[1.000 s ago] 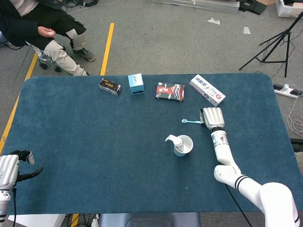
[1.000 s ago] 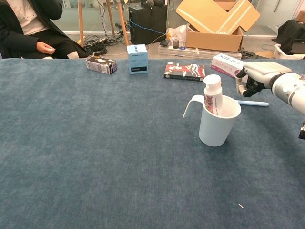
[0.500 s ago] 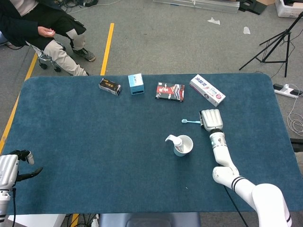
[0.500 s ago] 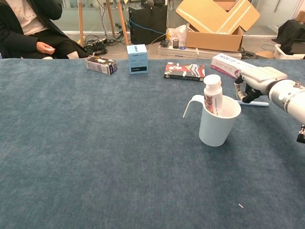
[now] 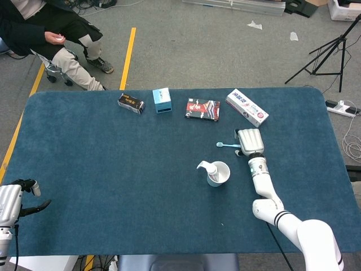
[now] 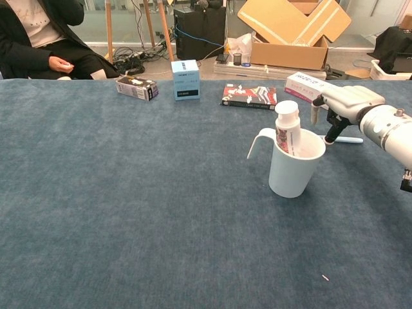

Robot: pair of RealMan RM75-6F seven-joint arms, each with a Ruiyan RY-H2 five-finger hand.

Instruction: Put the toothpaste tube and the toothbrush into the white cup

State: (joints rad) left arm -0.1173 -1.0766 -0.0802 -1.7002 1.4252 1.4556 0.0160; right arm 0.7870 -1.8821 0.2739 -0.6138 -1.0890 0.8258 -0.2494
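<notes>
Toothpaste tube [image 6: 286,131] in glossy cup [image 6: 295,168].

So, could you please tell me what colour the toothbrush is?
The toothbrush is light blue, clearest in the head view.

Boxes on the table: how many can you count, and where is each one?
4, along the far edge: dark box at left, blue box, flat dark packet, white toothpaste carton at right. None seem hidden.

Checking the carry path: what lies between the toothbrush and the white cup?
Only bare blue cloth lies between the toothbrush and the white cup, clearest in the head view.
</notes>
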